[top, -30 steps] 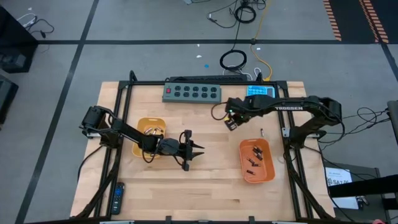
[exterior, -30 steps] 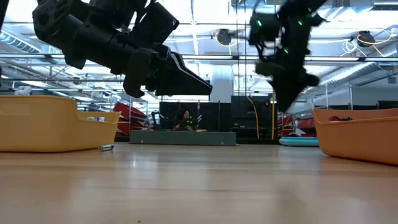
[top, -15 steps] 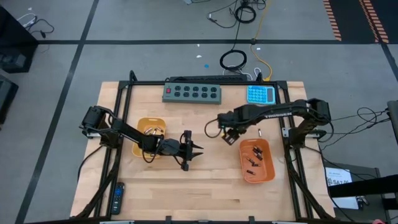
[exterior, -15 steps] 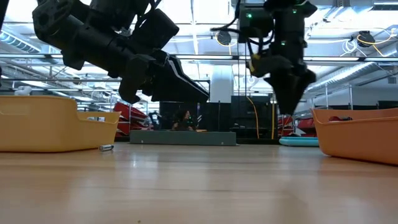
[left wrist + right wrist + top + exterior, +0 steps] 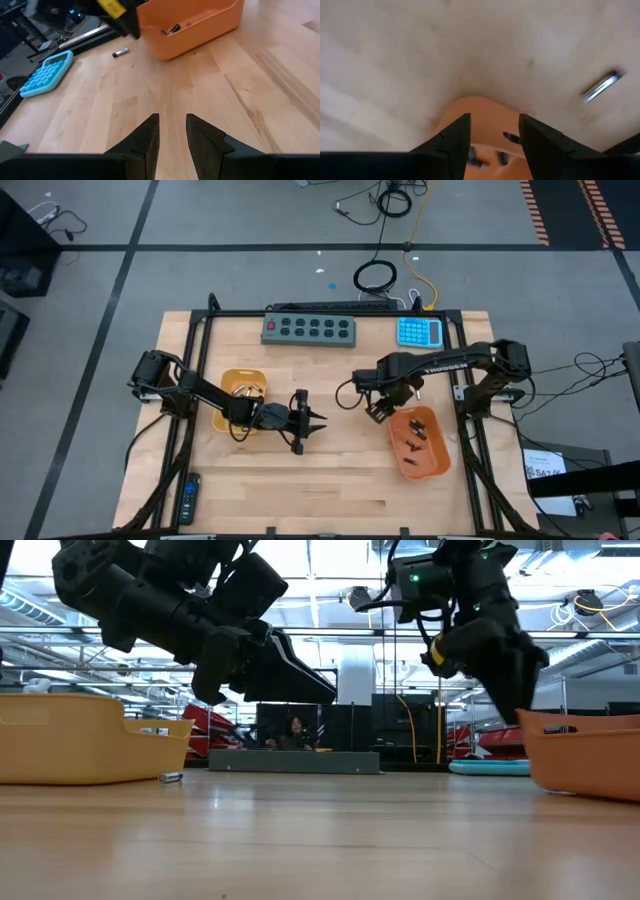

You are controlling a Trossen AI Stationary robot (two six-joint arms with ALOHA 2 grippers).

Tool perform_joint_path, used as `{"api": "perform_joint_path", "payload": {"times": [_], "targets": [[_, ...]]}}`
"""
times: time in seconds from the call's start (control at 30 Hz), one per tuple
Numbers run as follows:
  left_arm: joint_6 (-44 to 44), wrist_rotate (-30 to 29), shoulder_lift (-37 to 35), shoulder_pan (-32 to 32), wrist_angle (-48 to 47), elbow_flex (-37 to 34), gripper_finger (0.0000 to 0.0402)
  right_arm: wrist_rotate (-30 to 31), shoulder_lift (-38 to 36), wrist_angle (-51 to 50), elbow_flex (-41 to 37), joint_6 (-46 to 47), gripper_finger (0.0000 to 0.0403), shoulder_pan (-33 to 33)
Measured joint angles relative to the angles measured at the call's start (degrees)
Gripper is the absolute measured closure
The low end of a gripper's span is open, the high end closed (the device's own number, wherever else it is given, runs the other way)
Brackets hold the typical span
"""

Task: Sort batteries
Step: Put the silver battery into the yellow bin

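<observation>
Vs half a sec ago: the right gripper (image 5: 378, 412) has dropped toward the near side of the bench (image 5: 340, 480), now at the left corner of the right tray (image 5: 444, 465). That tray has shifted & turned, now sitting skewed, its far end swung toward the bench middle. In the low view the right arm has moved over to the tray's rim (image 5: 585, 730). The left arm hasn't moved.

Right gripper's fingers (image 5: 452, 137) are spread w/ a clear gap, nothing between them. In the right wrist view, the tray's orange corner sits right in that gap, w/ dark batteries (image 5: 510, 137) showing just beyond the fingertips inside the tray. Can't tell whether the fingers touch the rim.

Dark batteries (image 5: 412, 442) lie scattered in the right tray. One loose battery (image 5: 421, 391) lies on the bench, apart from the tray on its far side, near the blue calculator (image 5: 418, 332); the left wrist view shows it too (image 5: 120, 52).

Left gripper (image 5: 318, 421) hangs over mid-bench, just right of the left tray (image 5: 228, 420), fingers (image 5: 145, 142) slightly apart & empty, well apart from all batteries. Another small battery (image 5: 170, 777) lies on the bench beside the left tray.
</observation>
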Motion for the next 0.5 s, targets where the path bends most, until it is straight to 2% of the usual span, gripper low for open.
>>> {"api": "perform_joint_path", "payload": {"times": [0.17,0.3,0.37,0.5], "targets": [[0.0,0.0,0.0,0.0,-0.1,0.0,0.0294,-7.6,0.1,-2.9,0.0,0.8,0.0245,1.4],[0.0,-0.1,0.0,0.0,-0.1,0.0,0.0294,-9.5,0.1,-5.7,0.0,1.1,0.0245,2.6],[0.0,-0.1,0.0,0.0,-0.2,0.0,0.0294,-9.3,0.1,-6.9,0.0,1.6,0.0245,2.7],[0.0,-0.3,0.0,0.0,-0.1,0.0,0.0294,-2.7,0.1,-11.6,-0.1,3.8,0.0245,0.8]]}}
